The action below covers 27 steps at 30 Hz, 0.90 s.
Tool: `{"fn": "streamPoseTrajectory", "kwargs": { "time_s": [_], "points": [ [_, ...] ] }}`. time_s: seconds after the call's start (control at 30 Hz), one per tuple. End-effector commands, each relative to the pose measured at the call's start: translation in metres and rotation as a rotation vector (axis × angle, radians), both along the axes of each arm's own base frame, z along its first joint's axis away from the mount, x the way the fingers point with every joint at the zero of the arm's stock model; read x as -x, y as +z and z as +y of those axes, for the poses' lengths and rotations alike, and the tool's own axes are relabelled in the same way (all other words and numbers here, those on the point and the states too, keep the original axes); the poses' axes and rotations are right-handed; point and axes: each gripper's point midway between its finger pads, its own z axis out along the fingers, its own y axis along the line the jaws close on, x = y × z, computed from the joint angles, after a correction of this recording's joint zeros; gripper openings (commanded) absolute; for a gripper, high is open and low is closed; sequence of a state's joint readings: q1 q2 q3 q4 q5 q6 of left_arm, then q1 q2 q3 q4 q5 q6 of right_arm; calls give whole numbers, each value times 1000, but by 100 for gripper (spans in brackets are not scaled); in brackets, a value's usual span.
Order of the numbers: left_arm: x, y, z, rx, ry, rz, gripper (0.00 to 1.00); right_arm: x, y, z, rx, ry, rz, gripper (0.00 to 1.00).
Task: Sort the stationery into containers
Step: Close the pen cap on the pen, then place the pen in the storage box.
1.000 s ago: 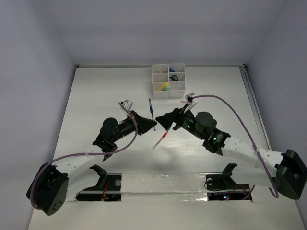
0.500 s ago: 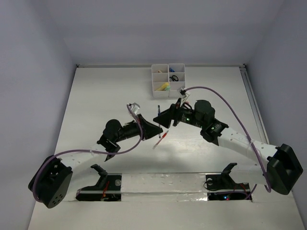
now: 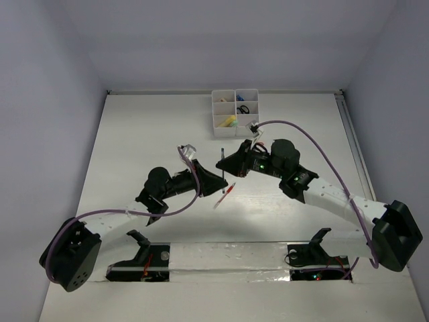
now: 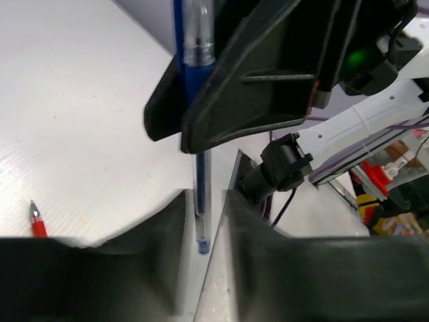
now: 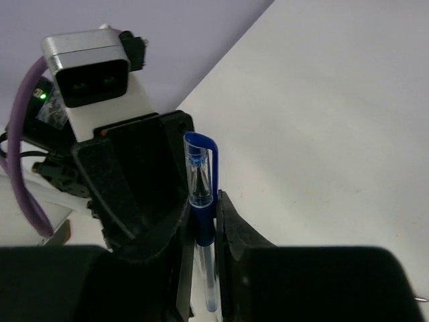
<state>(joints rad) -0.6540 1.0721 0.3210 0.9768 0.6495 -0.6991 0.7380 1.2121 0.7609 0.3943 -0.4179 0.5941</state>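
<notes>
"Blue pen [image 5: 200, 181], position?"

"Over the table [image 4: 80, 100], between both grippers. Right gripper [image 5: 201, 225] pinches the barrel. Left gripper [image 4: 203, 204] fingers sit narrowly parted around the lower end; I cannot tell whether they touch it."

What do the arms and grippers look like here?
The left arm and right arm have white links, black joint housings and bulky black bases. A purple cable loops along each to its wrist. The left gripper and right gripper are black and wedge-shaped; a green light glows on the right arm.
</notes>
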Motion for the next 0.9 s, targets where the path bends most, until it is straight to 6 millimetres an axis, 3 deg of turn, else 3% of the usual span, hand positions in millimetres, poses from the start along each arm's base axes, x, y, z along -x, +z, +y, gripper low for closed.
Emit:
{"fn": "streamPoseTrajectory", "kwargs": {
  "time_s": [0.0,0.03,0.1,0.23,0.43,0.47,0.5,0.53,0.57,0.63,0.67,0.73,0.8,0.83,0.87],
  "points": [
    [-1,31,2,60,18,-110,34,-21,24,-9,-16,-99,-74,0],
    [-3,30,3,52,29,-120,41,-25,25,-10,-16,-119,-79,0],
    [-9,23,4,25,64,-105,57,-50,29,-24,-22,-228,-95,0],
    [-24,12,11,-32,159,-101,73,-107,36,-59,-41,-498,-154,0],
    [-35,2,31,-93,300,-147,81,-177,43,-126,-17,-944,-273,0],
    [-39,-2,35,-106,330,-149,86,-188,37,-125,-5,-973,-282,0],
    [-39,-6,38,-120,344,-165,99,-199,35,-137,10,-1041,-294,0],
    [-40,-8,40,-130,356,-172,99,-207,41,-138,16,-1067,-324,0],
    [-43,-12,43,-146,376,-169,99,-224,30,-149,40,-1122,-323,0],
    [-46,-12,45,-159,395,-177,99,-239,29,-158,52,-1171,-340,0],
    [-47,-13,47,-165,403,-173,99,-246,40,-161,21,-1195,-364,0],
    [-45,-13,46,-159,394,-173,99,-260,29,-169,50,-1242,-373,0],
    [-43,-14,44,-153,381,-172,99,-270,40,-176,26,-1296,-409,0],
    [-43,-15,43,-152,376,-168,99,-278,28,-174,68,-1300,-416,0],
    [-42,-14,42,-149,369,-170,99,-282,27,-174,74,-1308,-423,0]
  ]
}}
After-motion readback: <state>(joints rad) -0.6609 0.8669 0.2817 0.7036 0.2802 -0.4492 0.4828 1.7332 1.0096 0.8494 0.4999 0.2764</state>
